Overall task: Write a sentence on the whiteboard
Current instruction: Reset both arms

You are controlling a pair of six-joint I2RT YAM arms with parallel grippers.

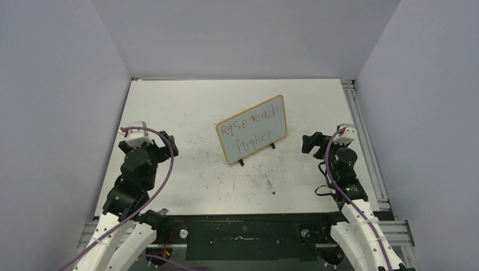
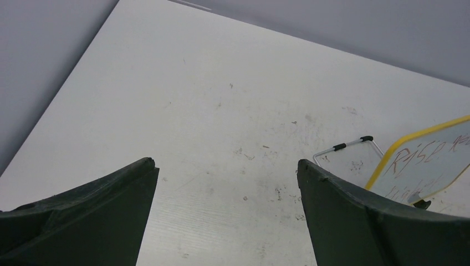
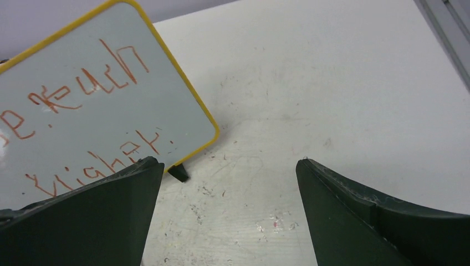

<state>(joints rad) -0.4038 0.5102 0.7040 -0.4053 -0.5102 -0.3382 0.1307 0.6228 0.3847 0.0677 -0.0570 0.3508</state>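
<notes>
**Whiteboard (image 1: 252,129) upright and written on**

The table (image 1: 186,107) carries the board near its middle, propped on small black feet, its face toward 6 o'clock and twisted a little. The left tool (image 2: 226,166) sits at the board's 9 o'clock and the right tool (image 3: 227,162) at its 3 o'clock. Both are apart from it, jaws spread wide, holding nothing. The sentence (image 1: 233,129) crosses the board in two red-brown lines. A thin pen (image 1: 268,179) lies at the board's 5 o'clock, near its feet.
</notes>
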